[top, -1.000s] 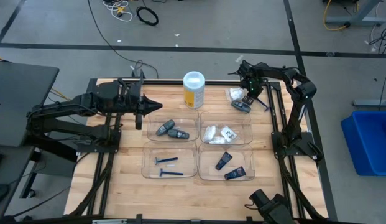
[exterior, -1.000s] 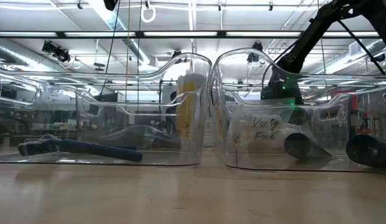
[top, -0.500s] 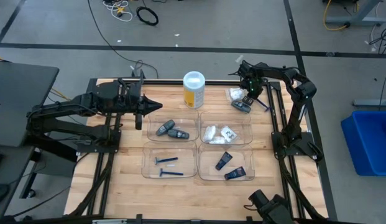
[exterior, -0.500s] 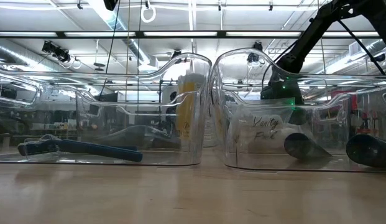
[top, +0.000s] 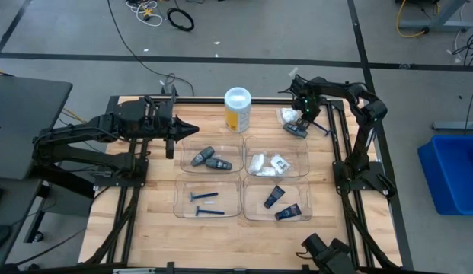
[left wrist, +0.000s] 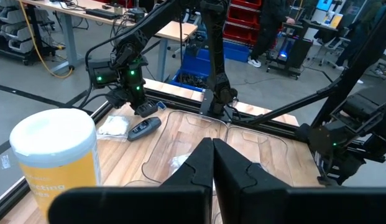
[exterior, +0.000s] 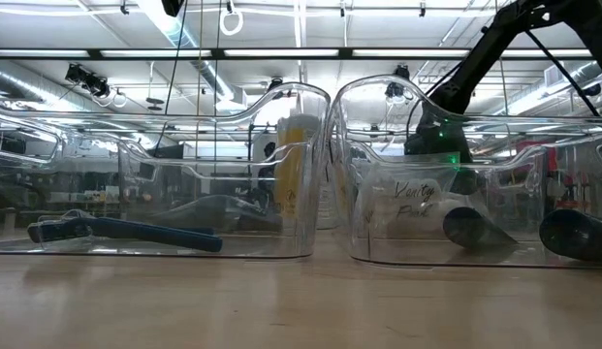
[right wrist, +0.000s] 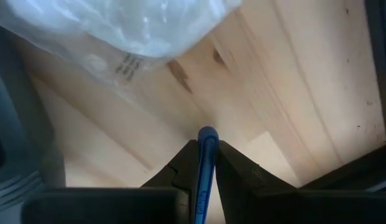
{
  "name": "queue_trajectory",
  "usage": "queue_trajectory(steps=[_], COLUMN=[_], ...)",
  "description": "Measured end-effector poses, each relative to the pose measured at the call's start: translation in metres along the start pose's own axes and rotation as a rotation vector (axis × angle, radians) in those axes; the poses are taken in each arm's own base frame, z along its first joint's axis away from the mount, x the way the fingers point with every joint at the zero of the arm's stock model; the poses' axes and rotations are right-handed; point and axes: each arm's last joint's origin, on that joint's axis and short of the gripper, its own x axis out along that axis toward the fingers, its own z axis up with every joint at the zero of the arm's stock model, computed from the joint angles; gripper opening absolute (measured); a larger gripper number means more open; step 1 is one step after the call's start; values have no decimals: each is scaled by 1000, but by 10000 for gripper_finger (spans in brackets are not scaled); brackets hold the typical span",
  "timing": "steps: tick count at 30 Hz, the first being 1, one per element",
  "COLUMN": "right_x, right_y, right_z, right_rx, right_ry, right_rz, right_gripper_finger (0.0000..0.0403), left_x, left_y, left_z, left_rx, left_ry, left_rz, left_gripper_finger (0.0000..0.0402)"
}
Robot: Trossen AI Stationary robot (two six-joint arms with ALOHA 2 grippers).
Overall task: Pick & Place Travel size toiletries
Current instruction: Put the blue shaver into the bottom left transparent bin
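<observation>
Overhead, the right claw (top: pixel 301 118) sits low at the far right of the desk (top: pixel 152 221), beside a white crinkly packet (top: pixel 288 114) and over a dark stick (top: pixel 296 130) lying outside the trays. Only the right wrist view settles the grip: the fingers (right wrist: pixel 180 171) are pinched narrow on the thin blue handle of a razor (right wrist: pixel 205 162), with the packet (right wrist: pixel 118 31) just beyond on bare wood. The left wrist view adds the side angle, with the dark stick lying flat on the desk beside the right claw (left wrist: pixel 143 107).

The left claw (top: pixel 192 129) hovers by the far left tray (top: pixel 184 161), fingers (left wrist: pixel 202 168) pressed together and empty, near the yellow canister (top: pixel 237 109).

From above the four clear trays show their sorted contents: grey sticks (top: pixel 209 158), packets (top: pixel 268 162), blue razors (top: pixel 205 204), and tubes (top: pixel 280 204). The low view shows less: a razor (exterior: pixel 126 233) and dark tube ends (exterior: pixel 465 226) through the tray walls (exterior: pixel 320 174), and the right arm's green light (exterior: pixel 454 155).
</observation>
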Motion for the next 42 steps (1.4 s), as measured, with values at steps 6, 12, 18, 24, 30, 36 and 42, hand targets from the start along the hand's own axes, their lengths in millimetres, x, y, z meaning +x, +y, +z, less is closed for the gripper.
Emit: queue_trajectory(steps=[6,12,18,24,30,36,42], right_x=[-15,-35,-50,-64,-84,-109,-135], right_y=[-2,-6,-10,-9,5,23,40], right_z=[8,16,20,23,34,46,52], right_rx=[-4,-1,2,-7,-52,-107,-154], right_ry=[-35,-85,-105,-124,-197,-277,-351], right_rz=[-10,-25,-32,-35,-21,-48,-68], right_gripper_finger=[49,49,49,49,49,50,50], left_x=[0,0,0,0,0,0,0], left_y=[0,0,-1,-1,-1,-1,-1], left_z=[0,0,0,0,0,0,0], left_rx=[0,0,-8,-4,-4,-3,-3], left_ry=[0,3,4,3,4,4,4], left_rz=[0,-17,-18,-18,-18,-18,-18], left_gripper_finger=[5,4,7,5,4,4,5])
